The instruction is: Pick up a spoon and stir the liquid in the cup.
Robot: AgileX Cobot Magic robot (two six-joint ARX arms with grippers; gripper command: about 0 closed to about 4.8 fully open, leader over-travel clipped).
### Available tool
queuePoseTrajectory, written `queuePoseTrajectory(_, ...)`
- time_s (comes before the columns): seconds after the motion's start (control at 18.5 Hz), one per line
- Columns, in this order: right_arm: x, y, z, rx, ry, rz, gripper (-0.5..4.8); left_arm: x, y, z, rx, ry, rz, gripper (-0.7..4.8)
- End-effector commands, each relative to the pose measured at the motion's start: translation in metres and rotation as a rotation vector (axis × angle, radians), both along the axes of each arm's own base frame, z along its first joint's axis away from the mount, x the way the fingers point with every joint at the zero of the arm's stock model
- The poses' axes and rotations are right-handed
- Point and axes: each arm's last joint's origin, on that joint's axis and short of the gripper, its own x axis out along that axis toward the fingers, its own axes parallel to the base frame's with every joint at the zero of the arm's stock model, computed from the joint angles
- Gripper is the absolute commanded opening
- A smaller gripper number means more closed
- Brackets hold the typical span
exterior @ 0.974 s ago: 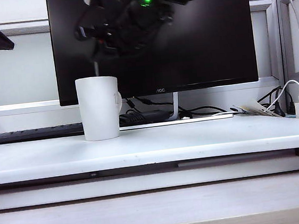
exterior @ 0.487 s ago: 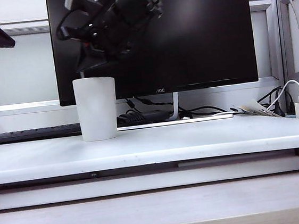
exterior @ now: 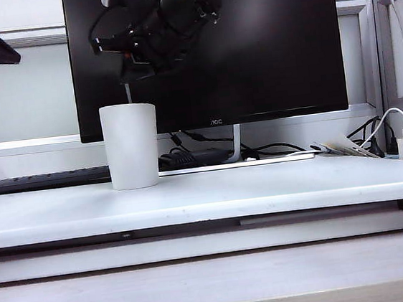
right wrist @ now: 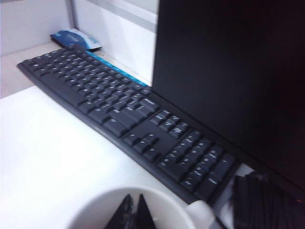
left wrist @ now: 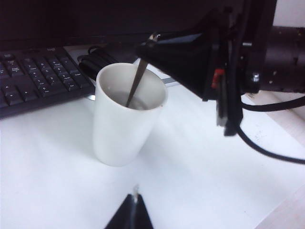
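The spoon (left wrist: 137, 83), a thin grey metal handle, slants down into the cup (left wrist: 125, 119), its bowl hidden below the rim. The cup is a tall white matte mug standing on the white table (exterior: 263, 188), just in front of a black keyboard (right wrist: 124, 112) and a dark monitor (exterior: 262, 43). The right end effector (left wrist: 151, 39) hangs right above the cup's mouth, its fingers pressed together on the spoon's top end. The left end effector (left wrist: 135, 210) sits near the cup, apart from it; whether its fingers are spread cannot be told.
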Motion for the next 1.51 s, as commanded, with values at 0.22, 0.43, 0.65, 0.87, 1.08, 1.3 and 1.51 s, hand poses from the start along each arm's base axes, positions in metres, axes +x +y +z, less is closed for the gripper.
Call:
queuePoseTrajectory(0.22, -0.012, -0.002, -0.001, 0.006, 0.184, 0.184, -0.03, 0.0, 0.0, 0.003, 0.001, -0.026, -0.007, -0.05)
queuePoseTrajectory(0.43, -0.003, -0.016, 0.004, -0.09, 0.092, 0.027, -0.03, 0.0, 0.0, 0.003, 0.001, -0.027, -0.007, -0.05)
queuePoseTrajectory(0.65, 0.009, -0.019, 0.011, 0.004, -0.014, -0.039, -0.03, 0.0, 0.0, 0.003, 0.001, -0.025, -0.007, -0.05)
queuePoseTrajectory(0.87, 0.004, -0.013, 0.014, 0.154, 0.101, 0.158, -0.03, 0.0, 0.0, 0.004, 0.001, -0.03, -0.007, -0.05)
queuePoseTrajectory(1.08, -0.003, -0.016, 0.004, 0.082, 0.243, 0.251, -0.03, 0.0, 0.0, 0.004, 0.001, -0.03, -0.007, -0.05)
queuePoseTrajectory(1.3, 0.0, -0.022, 0.006, -0.034, 0.133, 0.067, -0.03, 0.0, 0.0, 0.004, 0.002, -0.03, -0.007, -0.05)
queuePoseTrajectory(1.51, 0.004, -0.014, 0.02, 0.135, 0.033, 0.052, -0.03, 0.0, 0.0, 0.004, 0.001, -0.03, -0.007, -0.05)
